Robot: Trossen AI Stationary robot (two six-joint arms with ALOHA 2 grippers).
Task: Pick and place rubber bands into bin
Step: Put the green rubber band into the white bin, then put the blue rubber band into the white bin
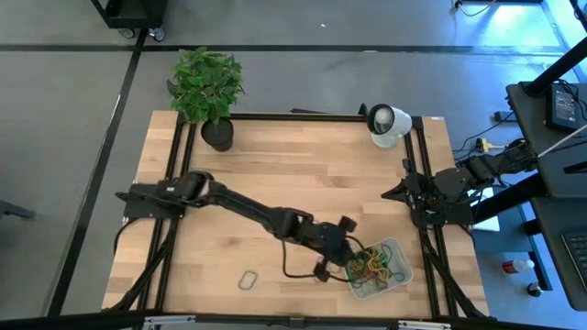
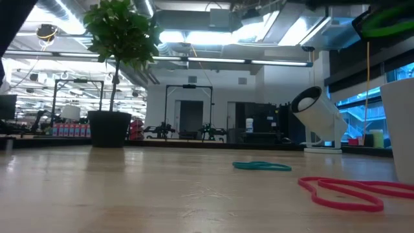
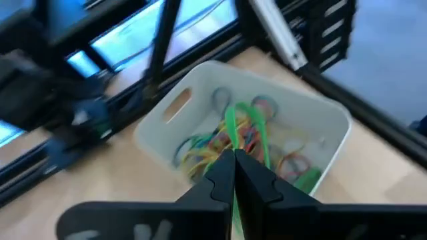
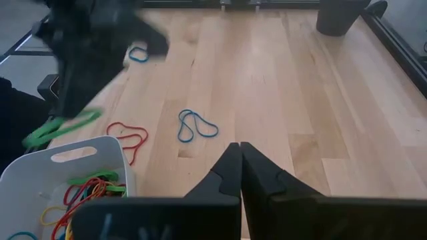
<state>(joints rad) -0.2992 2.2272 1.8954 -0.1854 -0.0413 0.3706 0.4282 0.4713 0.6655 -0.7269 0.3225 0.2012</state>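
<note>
The left gripper (image 3: 234, 160) hangs over the bin (image 1: 400, 272) at the table's front right corner, pinched tight on a green rubber band (image 3: 232, 127) dangling above the pile. The right gripper (image 4: 239, 157) waits clenched and empty at the right edge.

Pale matt wooden plank table (image 1: 303, 165); small translucent pale-grey smooth plastic bin (image 3: 193, 100); thin floppy coloured rubber bands (image 3: 220, 143); glossy white round plastic device (image 1: 387, 125); matt black metal table frame (image 1: 275, 116)
</note>
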